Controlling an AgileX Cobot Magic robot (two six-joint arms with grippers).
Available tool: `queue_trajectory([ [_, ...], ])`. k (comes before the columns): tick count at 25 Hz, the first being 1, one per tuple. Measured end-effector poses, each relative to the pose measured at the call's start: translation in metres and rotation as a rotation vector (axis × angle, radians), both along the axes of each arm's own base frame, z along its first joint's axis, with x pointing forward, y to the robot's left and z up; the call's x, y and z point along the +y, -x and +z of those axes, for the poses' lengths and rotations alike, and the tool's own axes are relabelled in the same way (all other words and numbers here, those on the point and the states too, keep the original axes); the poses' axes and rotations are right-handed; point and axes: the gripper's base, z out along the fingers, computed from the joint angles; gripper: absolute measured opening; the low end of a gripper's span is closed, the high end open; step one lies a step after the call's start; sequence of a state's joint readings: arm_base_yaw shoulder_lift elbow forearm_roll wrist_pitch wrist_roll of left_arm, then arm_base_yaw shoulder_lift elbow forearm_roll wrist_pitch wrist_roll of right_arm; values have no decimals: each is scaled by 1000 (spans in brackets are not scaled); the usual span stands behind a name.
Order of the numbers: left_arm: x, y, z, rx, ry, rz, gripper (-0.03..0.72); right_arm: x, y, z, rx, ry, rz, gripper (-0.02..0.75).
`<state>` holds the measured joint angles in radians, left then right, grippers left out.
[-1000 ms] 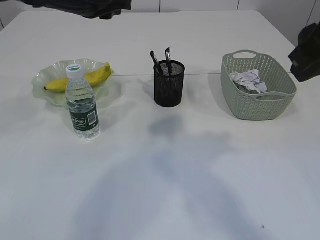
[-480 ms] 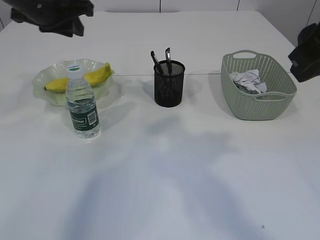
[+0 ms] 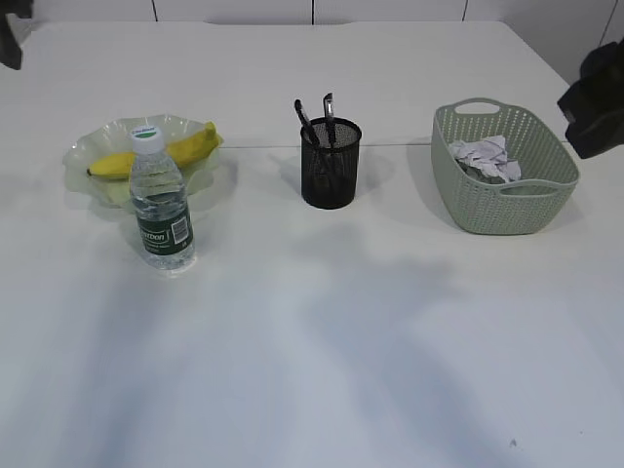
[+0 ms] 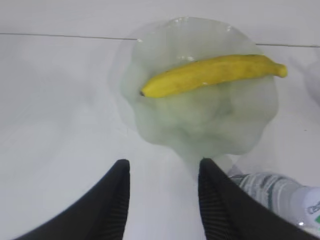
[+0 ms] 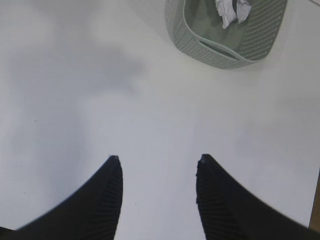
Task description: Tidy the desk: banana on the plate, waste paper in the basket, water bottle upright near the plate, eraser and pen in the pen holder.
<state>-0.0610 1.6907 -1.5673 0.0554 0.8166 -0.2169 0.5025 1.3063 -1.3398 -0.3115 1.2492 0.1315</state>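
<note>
Toward the desk's (image 3: 312,370) left edge, I saw the banana (image 4: 210,75) lying crosswise on the plate (image 4: 200,125), ahead of my empty, parted left gripper (image 4: 162,167); right gripper (image 5: 157,160) likewise parted, empty

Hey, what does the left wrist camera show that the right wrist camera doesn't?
Only the left wrist view shows the banana lying on the plate, plus the water bottle at the lower right edge and the open left gripper. Only the right wrist view shows the basket with waste paper inside, and the open, empty right gripper. Both show the bare white desk beneath parted black fingers.
</note>
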Motion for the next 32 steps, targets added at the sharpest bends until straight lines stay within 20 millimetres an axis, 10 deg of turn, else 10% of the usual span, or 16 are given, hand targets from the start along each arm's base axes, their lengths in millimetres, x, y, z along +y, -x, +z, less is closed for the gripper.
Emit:
queue_trajectory([
  [15,35,82,-16,85,-35,69,343,-60,-22,0,-10,-161,-230,365],
  [24,35,130,16,41,-65,62,344,-102,-26,-15,4,-231,-400,366],
  [32,38,181,48,-21,-127,81,351,-99,0,-24,-23,-300,-386,366],
])
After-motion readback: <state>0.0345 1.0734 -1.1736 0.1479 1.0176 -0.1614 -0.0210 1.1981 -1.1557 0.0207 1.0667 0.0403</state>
